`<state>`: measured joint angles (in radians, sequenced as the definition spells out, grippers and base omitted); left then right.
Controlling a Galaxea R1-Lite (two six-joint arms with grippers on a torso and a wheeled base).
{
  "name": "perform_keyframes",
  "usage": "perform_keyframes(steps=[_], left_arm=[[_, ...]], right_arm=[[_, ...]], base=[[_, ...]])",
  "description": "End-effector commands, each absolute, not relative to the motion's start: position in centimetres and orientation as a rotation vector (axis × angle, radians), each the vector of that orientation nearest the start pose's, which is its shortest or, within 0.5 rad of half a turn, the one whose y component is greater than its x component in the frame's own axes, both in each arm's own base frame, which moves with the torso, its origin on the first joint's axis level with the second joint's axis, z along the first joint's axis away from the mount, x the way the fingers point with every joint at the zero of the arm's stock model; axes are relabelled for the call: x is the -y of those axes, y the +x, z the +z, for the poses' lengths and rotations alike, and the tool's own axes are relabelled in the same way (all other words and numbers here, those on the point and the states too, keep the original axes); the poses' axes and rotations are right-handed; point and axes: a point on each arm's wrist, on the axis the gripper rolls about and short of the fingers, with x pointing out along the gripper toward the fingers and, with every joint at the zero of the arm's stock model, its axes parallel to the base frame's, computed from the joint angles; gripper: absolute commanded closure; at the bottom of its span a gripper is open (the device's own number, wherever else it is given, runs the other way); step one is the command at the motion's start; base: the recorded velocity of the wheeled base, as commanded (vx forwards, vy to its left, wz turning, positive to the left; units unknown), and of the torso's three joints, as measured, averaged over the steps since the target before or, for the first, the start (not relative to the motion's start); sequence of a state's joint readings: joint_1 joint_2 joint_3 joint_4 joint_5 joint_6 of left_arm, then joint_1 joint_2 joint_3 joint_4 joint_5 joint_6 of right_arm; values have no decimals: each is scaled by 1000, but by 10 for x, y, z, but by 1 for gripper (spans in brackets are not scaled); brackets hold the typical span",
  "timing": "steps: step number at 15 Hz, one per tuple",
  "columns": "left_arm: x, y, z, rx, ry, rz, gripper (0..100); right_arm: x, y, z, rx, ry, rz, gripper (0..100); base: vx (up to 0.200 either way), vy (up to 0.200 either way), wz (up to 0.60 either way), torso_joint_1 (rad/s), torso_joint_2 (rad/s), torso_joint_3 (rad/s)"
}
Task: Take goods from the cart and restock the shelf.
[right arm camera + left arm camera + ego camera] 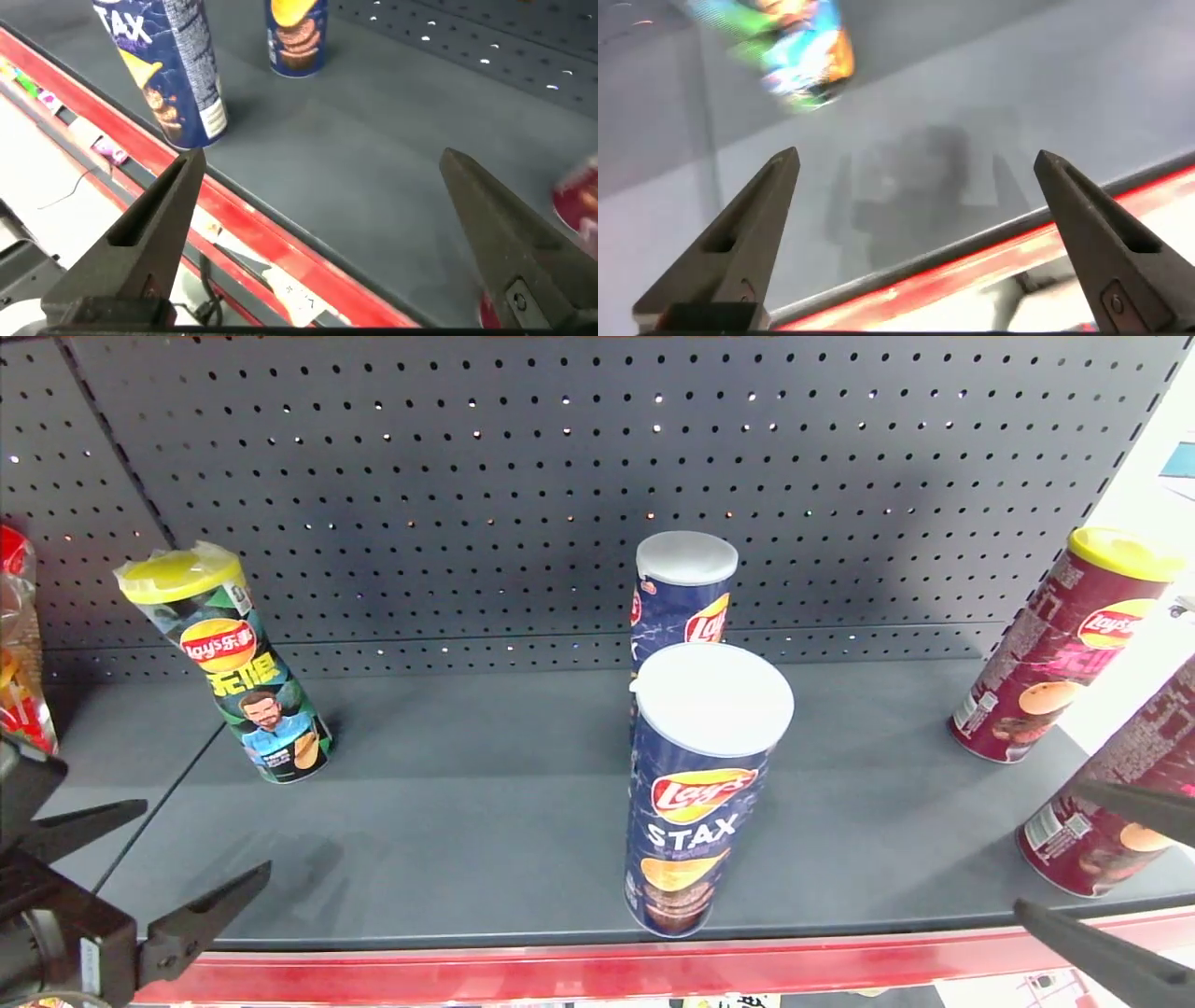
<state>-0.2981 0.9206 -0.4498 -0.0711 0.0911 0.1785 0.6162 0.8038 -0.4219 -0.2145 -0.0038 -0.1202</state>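
Front blue can (700,793) stands upright on the shelf (467,803), close to the red lip (560,971), white lid on. Right behind it is the rear blue can (681,593), also upright, up near the pegboard (467,476). The two line up front to back, and from the head view I cannot tell whether they touch.

Over on the left side there's the green can (238,663) with a yellow lid, standing alone, well apart from the blue pair. On the right side are two more: the rear maroon can (1055,653) with a yellow lid, standing near the shelf's end, and the front maroon can (1102,803) nearer the lip, its top cut off by the frame.

Now the arms. The left gripper (205,835) hangs at the front left corner of the shelf, fingers spread wide, nothing between them. Its wrist view looks over the lip at bare shelf, with the green can a blur beyond. The right gripper (1046,845) sits at the front right, fingers likewise wide apart and holding nothing. The front maroon can is just beside its far finger, and the front blue can stands off past the other one.

At the far left edge, a crinkled red and orange bag (19,644) sits in the next bay.
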Motion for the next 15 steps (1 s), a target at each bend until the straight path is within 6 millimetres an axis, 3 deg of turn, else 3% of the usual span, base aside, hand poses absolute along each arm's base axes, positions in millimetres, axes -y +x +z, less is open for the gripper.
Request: perform_keyframes(steps=[1,5,7,15], left_arm=[[19,81,193,-290,255,-165,0],[15,68,199,-224,265,-118,0],[14,65,198,-215,264,-109,0],[9,50,197,-179,259,-89,0]], right_arm=[[-35,54,204,-70,-150,565,0],[-18,60,204,-77,-134,297,0],[-12,58,202,-85,-131,197,0],[-7,40,192,-128,-134,167,0]], base=[[0,0,0,0,0,0],[0,0,0,0,0,0],[-200,0,0,2,2,2],[-200,0,0,2,1,4]])
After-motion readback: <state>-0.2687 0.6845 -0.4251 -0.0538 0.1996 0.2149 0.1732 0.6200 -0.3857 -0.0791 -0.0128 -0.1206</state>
